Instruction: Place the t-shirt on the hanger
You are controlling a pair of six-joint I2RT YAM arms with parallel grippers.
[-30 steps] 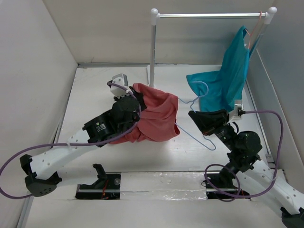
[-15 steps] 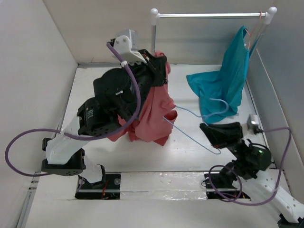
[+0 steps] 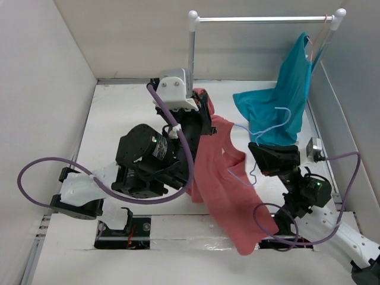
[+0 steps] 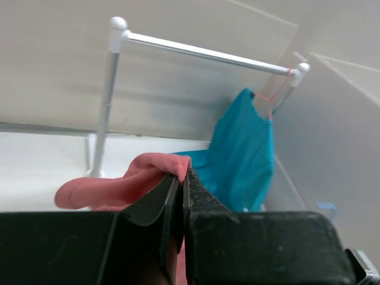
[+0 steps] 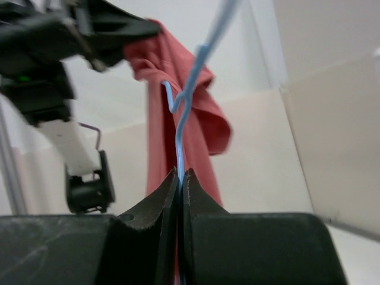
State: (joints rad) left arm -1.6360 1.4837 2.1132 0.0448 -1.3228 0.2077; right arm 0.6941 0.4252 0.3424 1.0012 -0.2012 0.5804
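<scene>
**While both pieces hang aloft, one hanger end inside the shirt: t-shirt not yet fully on hanger**

Although shirt and hanger are each gripped and off the table, the shirt is only partly on the hanger.

- Item 1, left gripper (image 4: 181, 185): jaws pressed together on a folded edge of the salmon-red t-shirt (image 3: 222, 175), raised at scene centre. Whether that edge is collar, hem or sleeve cannot be told.
- Item 2, t-shirt: drapes from the pinch down and to the near right as one long bunched fall, its lowest end over the near edge of the table (image 3: 119, 119). The neck opening shows, facing the hanger.
- Item 3, right gripper (image 5: 180, 175): jaws clamped on the wire of the light-blue hanger (image 5: 180, 142), right of the shirt.
- Item 4, hanger: tilted in the air, with part of its wire crossing the shirt's right edge in the top view. One end of it sits inside the cloth.
- Item 5, surroundings: teal garment (image 3: 279, 95) hung at the far right from the white rail (image 3: 261, 19).

Status, judged: pick-up of both pieces is done. Outstanding are passing the hanger's other arm through the neck and settling both shoulders with the hook free.
</scene>
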